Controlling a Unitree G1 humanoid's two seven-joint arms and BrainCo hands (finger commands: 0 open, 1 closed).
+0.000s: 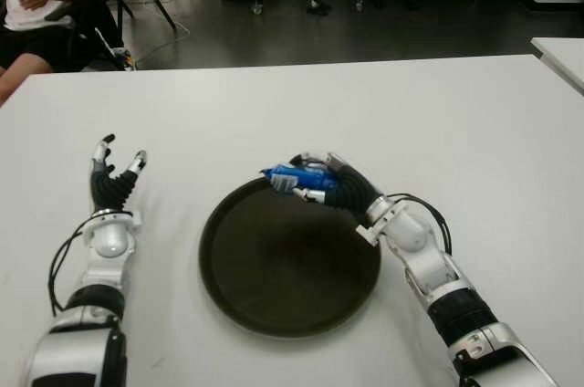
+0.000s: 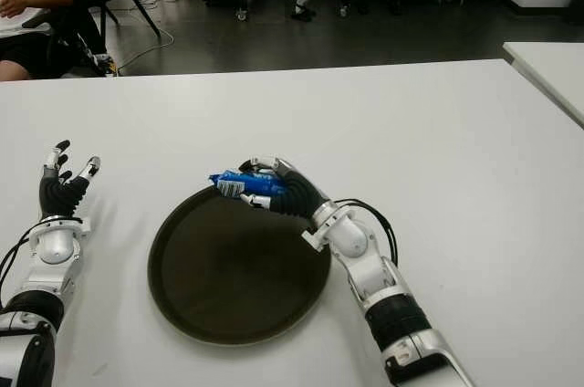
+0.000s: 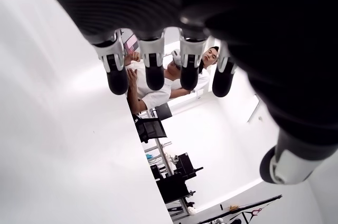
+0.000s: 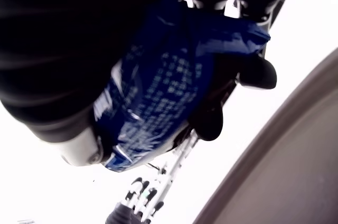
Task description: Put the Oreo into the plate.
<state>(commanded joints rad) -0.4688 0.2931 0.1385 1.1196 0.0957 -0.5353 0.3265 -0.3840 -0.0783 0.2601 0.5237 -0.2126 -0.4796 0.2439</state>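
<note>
A blue Oreo packet (image 1: 294,178) is held in my right hand (image 1: 315,180), whose fingers are curled round it just above the far rim of the dark round plate (image 1: 283,291). The right wrist view shows the packet (image 4: 158,86) clamped between thumb and fingers, with the plate's rim (image 4: 280,155) beside it. My left hand (image 1: 113,172) shows to the left of the plate over the white table (image 1: 411,122), fingers spread and holding nothing.
A second white table's corner (image 1: 561,54) is at the far right. Beyond the table's far edge a seated person (image 1: 36,4) is at the far left, with chairs and equipment stands on the dark floor.
</note>
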